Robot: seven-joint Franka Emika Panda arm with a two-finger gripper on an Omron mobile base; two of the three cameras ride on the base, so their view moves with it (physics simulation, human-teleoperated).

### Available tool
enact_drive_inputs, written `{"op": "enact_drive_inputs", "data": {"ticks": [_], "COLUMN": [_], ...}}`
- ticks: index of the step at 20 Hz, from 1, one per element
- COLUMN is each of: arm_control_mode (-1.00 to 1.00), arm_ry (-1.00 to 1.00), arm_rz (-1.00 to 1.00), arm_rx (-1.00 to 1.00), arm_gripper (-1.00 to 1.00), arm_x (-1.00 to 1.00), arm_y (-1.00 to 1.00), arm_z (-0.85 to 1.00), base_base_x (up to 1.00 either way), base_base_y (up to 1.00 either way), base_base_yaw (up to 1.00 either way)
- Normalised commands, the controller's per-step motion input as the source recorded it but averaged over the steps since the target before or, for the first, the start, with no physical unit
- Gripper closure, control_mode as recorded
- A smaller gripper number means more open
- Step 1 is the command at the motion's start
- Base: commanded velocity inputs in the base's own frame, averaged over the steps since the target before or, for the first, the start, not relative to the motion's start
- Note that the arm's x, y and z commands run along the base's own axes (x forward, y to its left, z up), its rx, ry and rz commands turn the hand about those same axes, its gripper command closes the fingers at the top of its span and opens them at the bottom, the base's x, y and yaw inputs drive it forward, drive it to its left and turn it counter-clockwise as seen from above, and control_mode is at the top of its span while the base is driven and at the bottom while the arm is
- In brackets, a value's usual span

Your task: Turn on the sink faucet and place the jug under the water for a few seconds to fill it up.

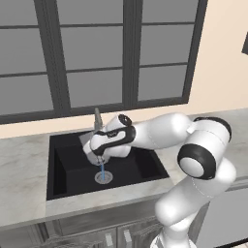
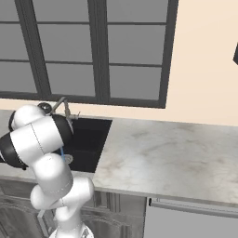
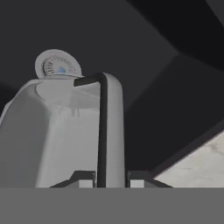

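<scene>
Gripper point(image 3: 111, 178): pinching jug point(image 3: 65, 131) by its loop handle; arm stretched left over sink point(image 1: 63, 164), hand angled down beside water point(image 1: 102, 170).

Jug point(image 3: 65, 135) - matt metal; sink point(image 1: 135, 167) - matt blk.

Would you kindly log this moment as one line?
gripper: shut on jug handle | jug: over sink | water: running

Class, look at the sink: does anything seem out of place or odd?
The water runs past the jug straight onto the drain; the jug, gripped by its handle in the tool, hangs beside the stream.
</scene>
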Motion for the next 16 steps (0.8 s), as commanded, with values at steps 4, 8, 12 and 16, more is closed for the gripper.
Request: {"op": "enact_drive_inputs", "data": {"ticks": [4,8,12,16], "arm_control_mode": [-1.0,-1.0,-1.0,-1.0], "arm_ry": [-0.09,-0.07,-0.06,-0.04], "arm_rz": [0.0,0.0,0.0,0.0], "arm_rx": [0.0,0.0,0.0,0.0], "arm_gripper": [1.0,1.0,1.0,1.0], "arm_x": [0.0,0.0,0.0,0.08], "arm_y": [-0.23,-0.31,-0.21,-0.03], "arm_z": [-0.27,-0.2,-0.16,-0.13], "base_base_x": [0.0,0.0,0.0,0.0], "base_base_y": [0.0,0.0,0.0,0.0], "base_base_yaw": [0.0,0.0,0.0,0.0]}}
